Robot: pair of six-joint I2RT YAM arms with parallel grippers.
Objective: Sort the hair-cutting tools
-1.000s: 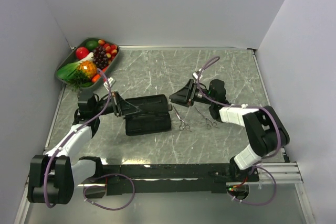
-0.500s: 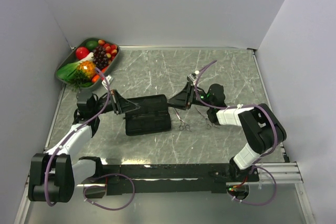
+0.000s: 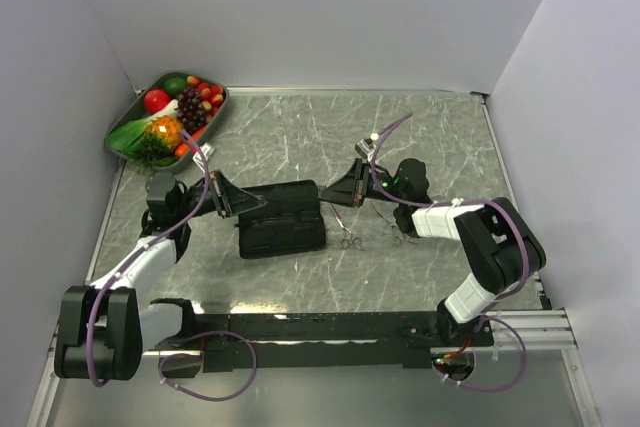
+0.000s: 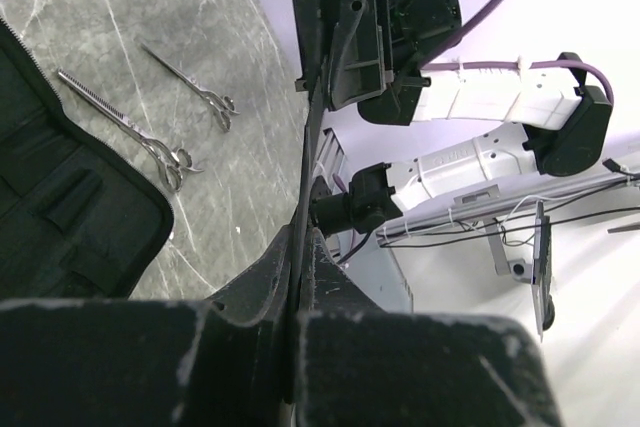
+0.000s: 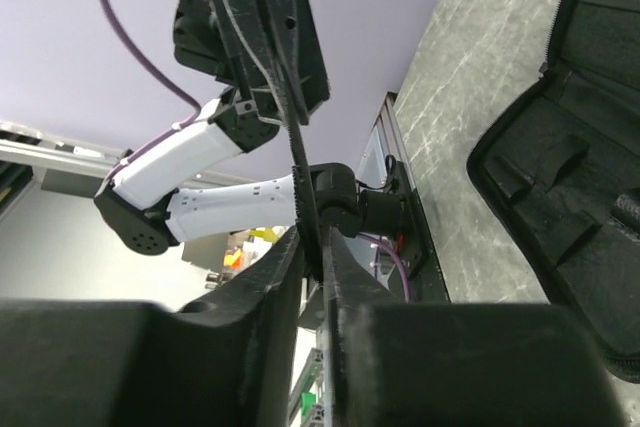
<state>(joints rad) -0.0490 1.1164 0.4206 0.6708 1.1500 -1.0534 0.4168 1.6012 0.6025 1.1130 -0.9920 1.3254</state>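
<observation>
Left hand [image 4: 296,245] and right hand [image 5: 318,250] both clenched on one slim black toothed comb bar [image 5: 296,142], an end each, over open black fabric pouch [image 3: 285,229] on grey marbled worktop [image 3: 420,132].

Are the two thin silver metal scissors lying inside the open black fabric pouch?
No, both silver scissors lie on the grey marble table beside the pouch.

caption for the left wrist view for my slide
Left tool pinching a black comb, scissors lying beside the open pouch.

Overhead view down on whole table [image 3: 420,137], wrist views low, close, facing each other, sharing the black pouch [image 4: 60,207]
</observation>
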